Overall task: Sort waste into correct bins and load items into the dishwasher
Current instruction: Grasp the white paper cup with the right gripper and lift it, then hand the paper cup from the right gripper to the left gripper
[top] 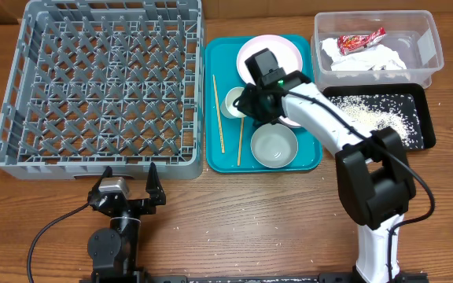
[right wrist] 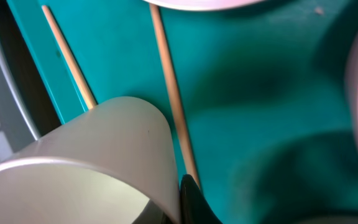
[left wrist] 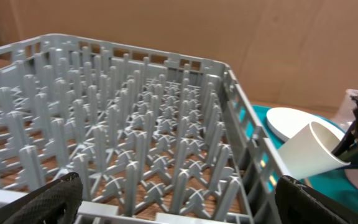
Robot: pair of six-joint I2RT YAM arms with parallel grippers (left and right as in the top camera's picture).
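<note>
Fingers (right wrist: 192,200) of right gripper (top: 244,101) clenched on small white cup (top: 232,101), tilted over teal tray (top: 309,157) — left gripper (top: 130,170) splayed, empty, near grey rack (top: 69,165).

The overhead camera looks straight down from well above, taking in the whole table (top: 234,212) and both arms. The left wrist camera sits low behind the left gripper (top: 130,173), facing forward across the grey rack (left wrist: 135,124). The right wrist camera peers down past the right gripper (top: 244,102), very close. All three views share the cup (right wrist: 98,155).
</note>
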